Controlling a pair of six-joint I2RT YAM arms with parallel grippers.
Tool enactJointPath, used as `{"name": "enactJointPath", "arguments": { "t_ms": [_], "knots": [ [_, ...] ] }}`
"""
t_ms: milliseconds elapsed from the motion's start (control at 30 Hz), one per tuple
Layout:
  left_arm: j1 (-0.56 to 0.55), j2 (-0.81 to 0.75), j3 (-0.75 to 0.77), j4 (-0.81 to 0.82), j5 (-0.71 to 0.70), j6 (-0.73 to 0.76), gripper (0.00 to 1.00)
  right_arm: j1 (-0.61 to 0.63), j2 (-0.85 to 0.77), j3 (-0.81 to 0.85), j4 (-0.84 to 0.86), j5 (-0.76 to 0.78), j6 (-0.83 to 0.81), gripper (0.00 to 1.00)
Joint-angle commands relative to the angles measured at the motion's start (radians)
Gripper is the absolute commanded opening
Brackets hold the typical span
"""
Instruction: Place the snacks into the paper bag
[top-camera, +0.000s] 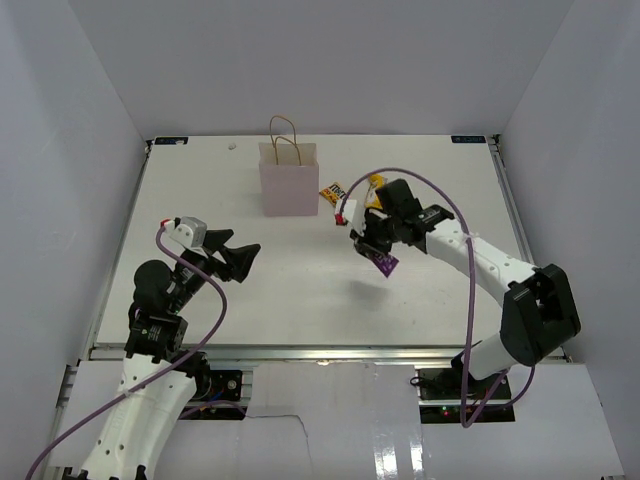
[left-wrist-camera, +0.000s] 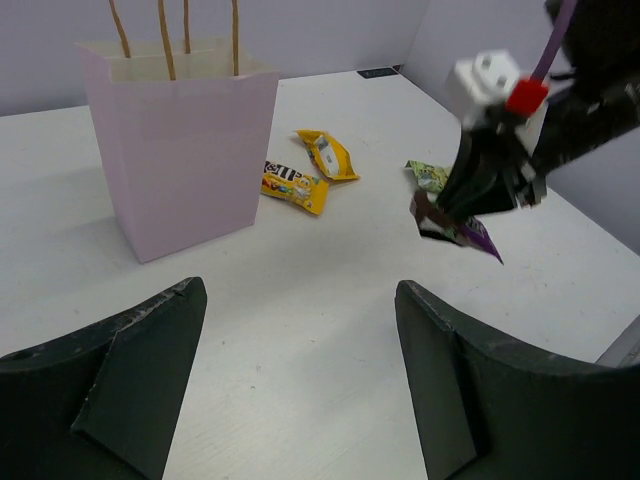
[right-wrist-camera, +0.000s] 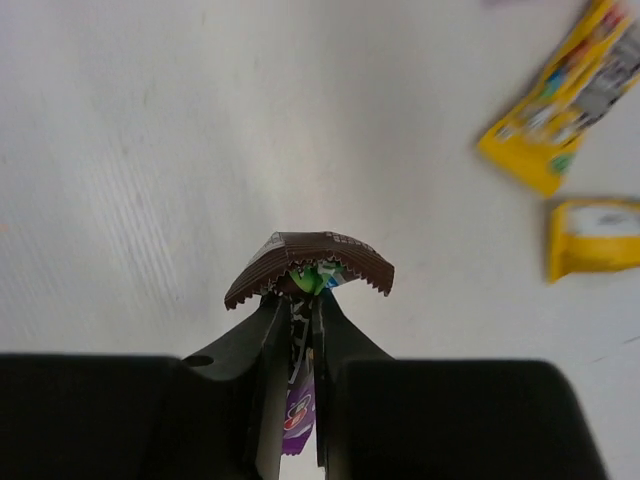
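Observation:
The pale pink paper bag (top-camera: 288, 183) stands upright at the back middle, its mouth open; it also shows in the left wrist view (left-wrist-camera: 180, 140). My right gripper (top-camera: 374, 246) is shut on the dark purple packet (top-camera: 385, 263), held above the table right of the bag; its dark serrated end sticks out past the fingertips (right-wrist-camera: 310, 268). A yellow-orange packet (top-camera: 334, 193) and a yellow packet (top-camera: 375, 184) lie beside the bag. A crinkly green packet (left-wrist-camera: 430, 176) lies behind the right gripper. My left gripper (top-camera: 245, 258) is open and empty, left of centre.
White walls enclose the table on three sides. The right arm's purple cable (top-camera: 455, 215) loops above the table's right part. Only one plain yellow packet shows.

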Motion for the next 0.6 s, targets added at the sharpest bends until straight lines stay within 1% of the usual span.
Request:
{"name": "enactJointPath", "arguments": {
  "t_ms": [0,33,67,133,167,233,267,367,400,567],
  "knots": [
    [-0.004,-0.014,-0.001,0.005,0.005,0.012,0.88,-0.003,0.005,0.225,0.001,-0.16,-0.001,0.15],
    [-0.004,-0.014,-0.001,0.005,0.003,0.012,0.88,-0.003,0.046,0.275,0.004,-0.18,0.021,0.15],
    [-0.004,-0.015,-0.002,0.008,0.003,0.012,0.88,-0.001,0.07,0.377,0.009,-0.197,0.036,0.15],
    [-0.004,-0.017,-0.002,0.008,0.003,0.014,0.88,-0.003,0.152,0.486,0.035,-0.234,0.085,0.15],
    [-0.004,-0.015,-0.002,0.006,0.003,0.014,0.88,-0.003,0.18,0.602,0.045,-0.243,0.104,0.15],
    [-0.004,-0.015,-0.002,0.006,0.002,0.017,0.88,-0.003,0.278,0.722,0.082,-0.257,0.151,0.15],
    [-0.004,-0.017,-0.002,0.008,0.0,0.017,0.88,-0.003,0.309,0.831,0.099,-0.257,0.168,0.15],
    [-0.003,-0.017,-0.004,0.008,-0.001,0.018,0.88,-0.001,0.418,0.954,0.197,-0.239,0.22,0.15],
    [-0.003,-0.017,-0.002,0.006,-0.001,0.021,0.88,-0.003,0.468,1.023,0.222,-0.216,0.229,0.15],
    [-0.003,-0.017,-0.002,0.009,0.006,0.023,0.88,-0.017,0.616,1.212,0.358,-0.131,0.28,0.16]
  ]
}}
